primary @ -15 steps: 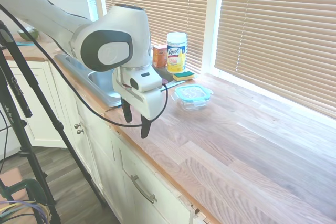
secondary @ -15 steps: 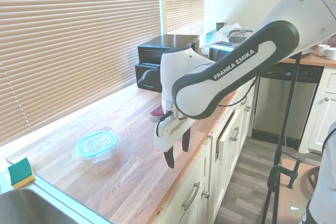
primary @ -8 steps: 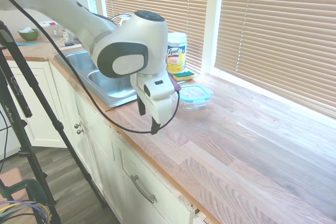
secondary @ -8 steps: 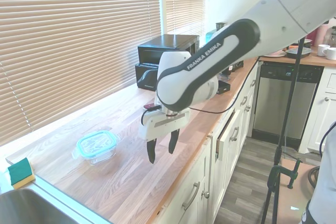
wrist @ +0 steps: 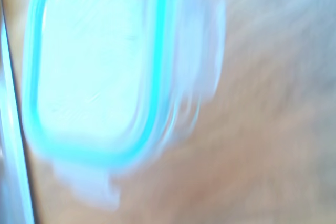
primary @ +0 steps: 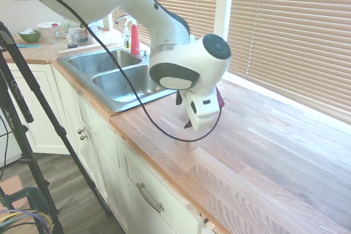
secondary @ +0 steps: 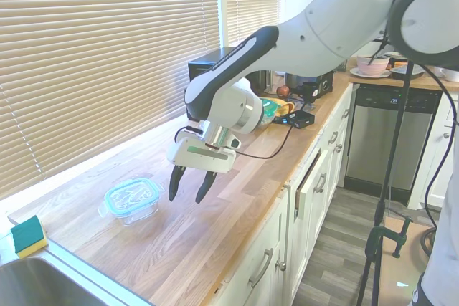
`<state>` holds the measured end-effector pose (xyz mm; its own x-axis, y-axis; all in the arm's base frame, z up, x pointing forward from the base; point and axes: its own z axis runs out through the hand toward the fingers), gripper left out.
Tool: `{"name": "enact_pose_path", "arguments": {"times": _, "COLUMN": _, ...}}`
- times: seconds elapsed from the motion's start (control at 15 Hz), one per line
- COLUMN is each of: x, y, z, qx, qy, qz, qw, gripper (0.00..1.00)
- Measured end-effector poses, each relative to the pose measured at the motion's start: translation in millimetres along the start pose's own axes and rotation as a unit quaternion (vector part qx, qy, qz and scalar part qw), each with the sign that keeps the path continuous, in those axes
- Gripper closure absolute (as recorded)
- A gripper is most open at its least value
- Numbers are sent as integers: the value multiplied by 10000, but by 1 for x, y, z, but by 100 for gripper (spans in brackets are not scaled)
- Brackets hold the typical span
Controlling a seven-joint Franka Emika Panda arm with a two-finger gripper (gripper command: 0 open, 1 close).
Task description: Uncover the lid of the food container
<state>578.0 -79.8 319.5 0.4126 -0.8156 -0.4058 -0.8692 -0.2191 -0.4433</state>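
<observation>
A small clear food container (secondary: 133,209) sits on the wooden counter (secondary: 193,241) with its teal-rimmed lid (secondary: 132,195) on top. My gripper (secondary: 188,188) hangs open just to the right of it in the second exterior view, slightly above the counter, with nothing between its fingers. The wrist view shows the lid (wrist: 94,66) blurred and close. In the first exterior view the arm hides the container, and the gripper's white body and dark fingertips (primary: 188,124) show.
A yellow-green sponge (secondary: 29,236) lies by the steel sink (primary: 118,78). A black toaster oven (secondary: 215,84) stands further along the counter under the blinds, with other items (secondary: 276,109) beside it. A dishwasher (secondary: 373,141) stands at the far end.
The arm has swung along the counter toward the container. The open gripper now hangs close beside it, and the arm now blocks the container and the wipes canister in the first exterior view.
</observation>
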Motion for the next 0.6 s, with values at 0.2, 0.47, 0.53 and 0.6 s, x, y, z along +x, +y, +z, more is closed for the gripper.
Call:
{"name": "enact_pose_path", "arguments": {"times": 0.2, "x": 25, "y": -17, "z": 12, "qx": 316, "qy": -249, "qz": 57, "qw": 9992, "gripper": 0}}
{"name": "enact_pose_path", "arguments": {"times": 0.47, "x": 34, "y": -46, "z": 9, "qx": 720, "qy": -399, "qz": 79, "qw": 9966, "gripper": 0}}
{"name": "enact_pose_path", "arguments": {"times": 0.53, "x": 38, "y": -50, "z": 8, "qx": 792, "qy": -403, "qz": 92, "qw": 9960, "gripper": 0}}
{"name": "enact_pose_path", "arguments": {"times": 0.6, "x": 40, "y": -53, "z": 9, "qx": 843, "qy": -430, "qz": 114, "qw": 9954, "gripper": 0}}
